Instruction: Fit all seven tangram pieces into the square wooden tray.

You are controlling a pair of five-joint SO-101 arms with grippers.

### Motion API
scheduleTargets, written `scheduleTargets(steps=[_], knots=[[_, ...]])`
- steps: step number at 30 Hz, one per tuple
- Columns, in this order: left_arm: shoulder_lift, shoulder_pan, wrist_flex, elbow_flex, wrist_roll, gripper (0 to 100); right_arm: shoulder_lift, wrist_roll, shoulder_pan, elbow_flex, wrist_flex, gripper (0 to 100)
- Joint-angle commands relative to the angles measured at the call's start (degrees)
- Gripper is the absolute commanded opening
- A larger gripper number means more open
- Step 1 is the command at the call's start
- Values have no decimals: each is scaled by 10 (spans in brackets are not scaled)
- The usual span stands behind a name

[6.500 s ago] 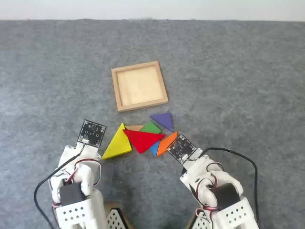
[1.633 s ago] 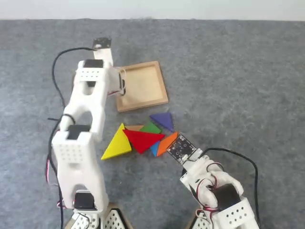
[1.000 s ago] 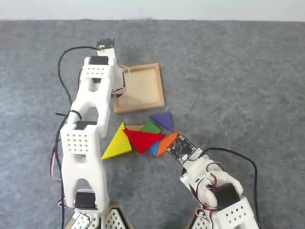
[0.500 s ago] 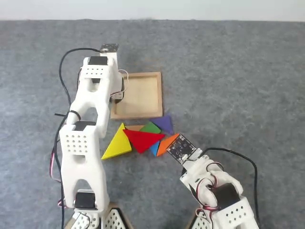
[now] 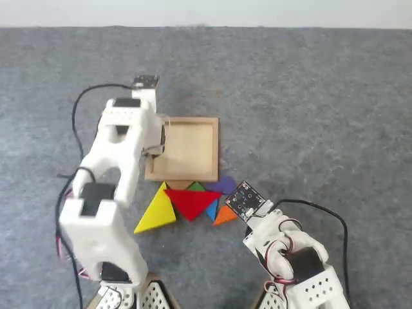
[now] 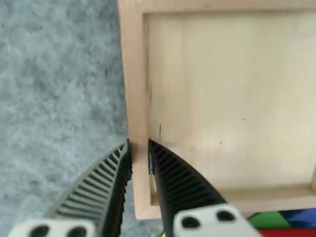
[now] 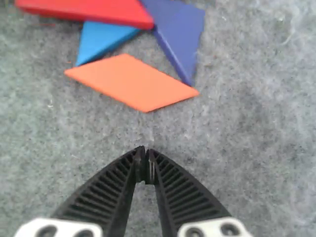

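The wooden tray had slid toward the near edge of the grey surface since half a second before. Its near wall had come up against the tangram pieces and nudged the purple piece and the orange parallelogram nearer too. The left gripper had the tray by its left wall, one jaw outside and one inside, pinched tight on the wood close to the near-left corner. The right gripper hung fully closed and empty over bare surface, just beside the orange parallelogram.

The tray lay flat about the middle of the surface, nothing in it. The pieces sat in an overlapping cluster along its near wall, with the red triangle on top and the yellow triangle toward the left.

To my eye the tray was light, stiff wood that dragged easily, and its thin wall was the sensible place to pinch. The pieces looked flat, hard and smooth, so awkward to lift off the surface; I would take each across a narrow edge, starting where an overlap propped one up.
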Motion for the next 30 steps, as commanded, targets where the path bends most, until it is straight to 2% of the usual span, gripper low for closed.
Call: scheduleTargets(steps=[1,6,12,30], knots=[[-83,7,-41,55,-3,12,-11,-5,-5,10,1,8],[-83,11,-42,80,-1,35,-11,-5,-5,10,1,8],[-89,11,-40,93,33,236,-11,-5,-5,10,1,8],[-92,6,-58,102,33,239,-11,-5,-5,10,1,8]])
